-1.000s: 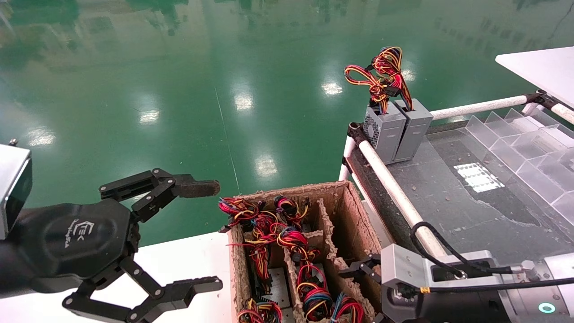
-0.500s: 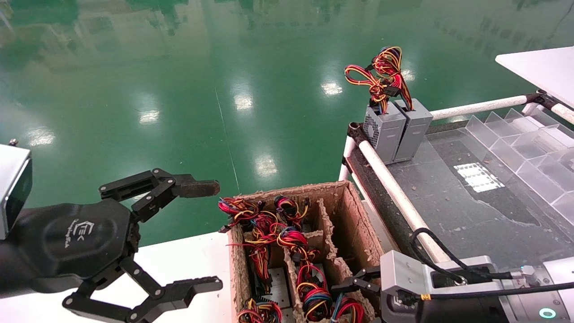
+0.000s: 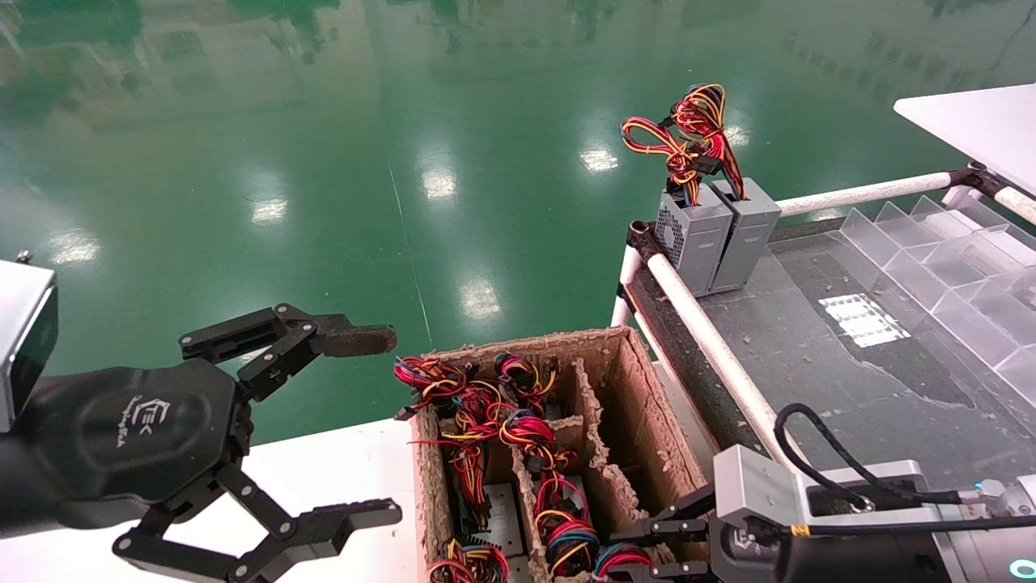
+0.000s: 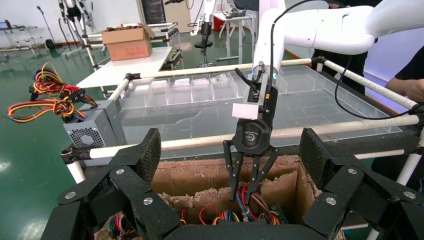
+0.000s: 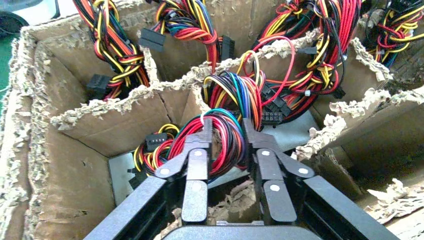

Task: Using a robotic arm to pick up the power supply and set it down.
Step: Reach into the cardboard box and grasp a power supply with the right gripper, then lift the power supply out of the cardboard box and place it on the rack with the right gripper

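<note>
My right gripper (image 5: pixel 227 127) is down in a cell of the cardboard box (image 3: pixel 639 389), near its right front corner. Its fingers (image 5: pixel 196 165) are closing on a compact coil of red, black, green and blue wires (image 5: pixel 222 145). That coil belongs to the power supply (image 5: pixel 300 132), of which only a strip of grey metal shows under the wires. The head view has the same gripper (image 3: pixel 647 549) low in the box, with its silver wrist block (image 3: pixel 753 494) above. My left gripper (image 3: pixel 380 425) hangs open over the white table, left of the box, holding nothing.
Other cells of the box hold more wire bundles (image 3: pixel 477 405). Two grey boxes with tall red-yellow wire loops (image 3: pixel 716 235) stand on the dark bench by a white pipe rail (image 3: pixel 712 340). Clear plastic dividers (image 3: pixel 947 259) lie at the far right.
My right arm has shifted a little to the right and lower into the box, and both its fingers now show round the wire coil. The left arm has not moved.
</note>
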Action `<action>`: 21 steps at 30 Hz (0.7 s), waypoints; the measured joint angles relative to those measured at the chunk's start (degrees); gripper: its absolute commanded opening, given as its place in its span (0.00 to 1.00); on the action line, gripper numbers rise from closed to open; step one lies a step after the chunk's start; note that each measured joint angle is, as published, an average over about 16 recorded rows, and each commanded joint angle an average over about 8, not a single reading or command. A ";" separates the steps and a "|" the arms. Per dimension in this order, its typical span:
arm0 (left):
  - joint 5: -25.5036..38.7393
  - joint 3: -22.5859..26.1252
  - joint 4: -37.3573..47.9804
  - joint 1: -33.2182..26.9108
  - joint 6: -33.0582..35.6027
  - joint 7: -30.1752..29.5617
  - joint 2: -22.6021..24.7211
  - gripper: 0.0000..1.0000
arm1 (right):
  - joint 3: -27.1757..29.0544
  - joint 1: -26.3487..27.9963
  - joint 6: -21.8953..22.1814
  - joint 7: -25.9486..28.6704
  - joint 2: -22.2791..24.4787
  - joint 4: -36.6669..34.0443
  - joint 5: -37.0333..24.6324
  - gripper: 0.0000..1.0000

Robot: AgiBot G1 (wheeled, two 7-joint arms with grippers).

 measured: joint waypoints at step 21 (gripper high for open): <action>-0.01 0.02 0.00 0.00 -0.01 0.01 -0.01 1.00 | 7.90 -4.17 0.50 -1.15 6.12 6.13 14.36 0.00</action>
